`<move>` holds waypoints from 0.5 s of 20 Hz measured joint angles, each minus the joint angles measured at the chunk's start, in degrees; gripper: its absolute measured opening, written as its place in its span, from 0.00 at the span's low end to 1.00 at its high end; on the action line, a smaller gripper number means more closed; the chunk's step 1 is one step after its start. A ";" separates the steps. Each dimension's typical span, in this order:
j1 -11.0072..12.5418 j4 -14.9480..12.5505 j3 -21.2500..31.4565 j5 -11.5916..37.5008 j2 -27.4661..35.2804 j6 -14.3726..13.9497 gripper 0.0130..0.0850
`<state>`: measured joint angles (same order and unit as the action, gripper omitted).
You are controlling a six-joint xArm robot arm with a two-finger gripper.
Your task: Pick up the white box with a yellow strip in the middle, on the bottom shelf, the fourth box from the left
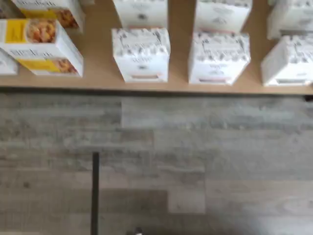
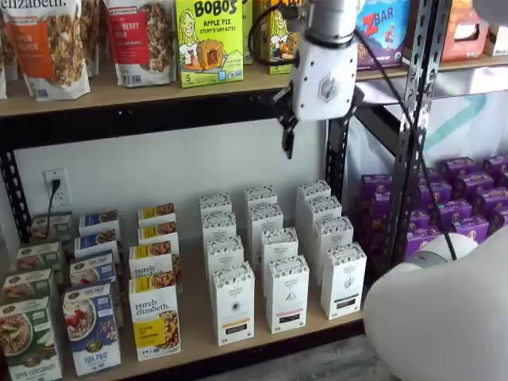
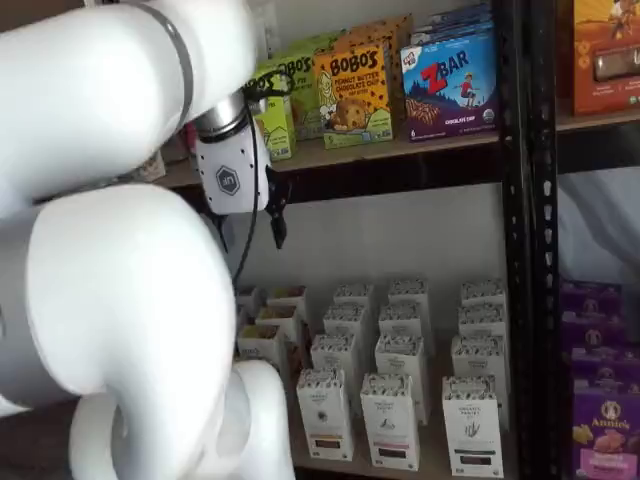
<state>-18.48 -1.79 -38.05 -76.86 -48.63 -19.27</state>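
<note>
The white arm (image 3: 120, 300) fills the foreground, its links folded and its wrist turned straight down in front of the shelves. The jaws hang level with the upper board's (image 2: 143, 91) dark front rail, black fingers (image 2: 287, 133) pointing at the floor. They are open, and nothing is held. Well below the jaws, the white box (image 2: 232, 304) (image 3: 325, 415) stands upright at the front of the lower shelf. Its long axis is vertical and its printed face is turned outward toward the front edge. It stands between the yellow-panel box (image 2: 155, 321) and the pink-strip carton (image 2: 287, 294), apart from both. More white cartons line up behind it.
</note>
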 joint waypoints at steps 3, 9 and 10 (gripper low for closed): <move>-2.29 -0.28 2.56 5.13 1.89 -2.52 1.00; -6.07 -1.85 5.56 12.19 6.57 -7.17 1.00; -6.62 -2.01 5.96 13.39 7.52 -7.86 1.00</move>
<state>-25.10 -3.81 -32.09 -63.47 -41.11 -27.13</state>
